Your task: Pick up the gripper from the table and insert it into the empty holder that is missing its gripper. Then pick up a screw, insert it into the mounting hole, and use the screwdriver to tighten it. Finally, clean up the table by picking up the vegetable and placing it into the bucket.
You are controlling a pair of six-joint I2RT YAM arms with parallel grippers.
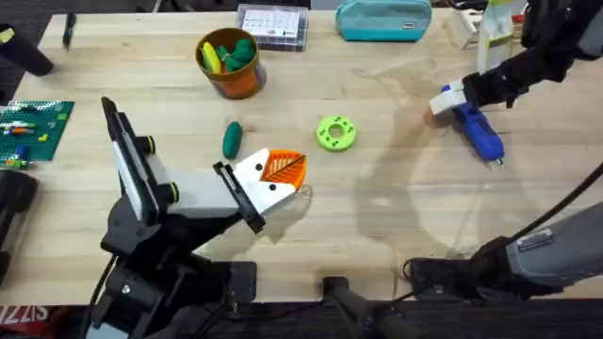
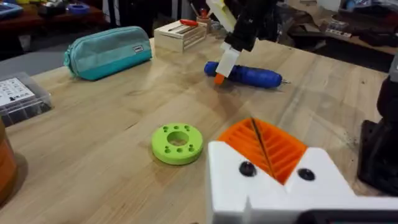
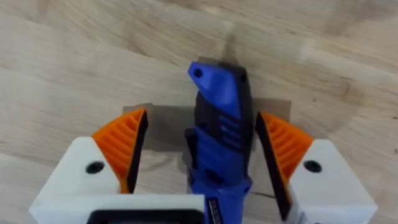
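The blue screwdriver (image 1: pixel 479 132) lies flat on the table at the right, thick end toward the back. My right gripper (image 1: pixel 448 100) is down over its thick end and stands open, the screwdriver (image 3: pixel 217 118) between the orange pads (image 3: pixel 124 146) with a gap on one side. The dark-green vegetable (image 1: pixel 232 139) lies left of centre, below the orange bucket (image 1: pixel 231 80), which holds green and yellow toy pieces. My left gripper (image 1: pixel 281 171) hovers just right of the vegetable, shut on nothing. The loose gripper, holder and screw are out of view.
A bright green disc with holes (image 1: pixel 335 133) sits mid-table, close beyond my left gripper (image 2: pixel 256 146). A teal pouch (image 1: pixel 382 19), a clear parts box (image 1: pixel 273 26) and a wooden block (image 2: pixel 180 34) line the far edge. A green brick plate (image 1: pixel 33 127) lies at the left edge.
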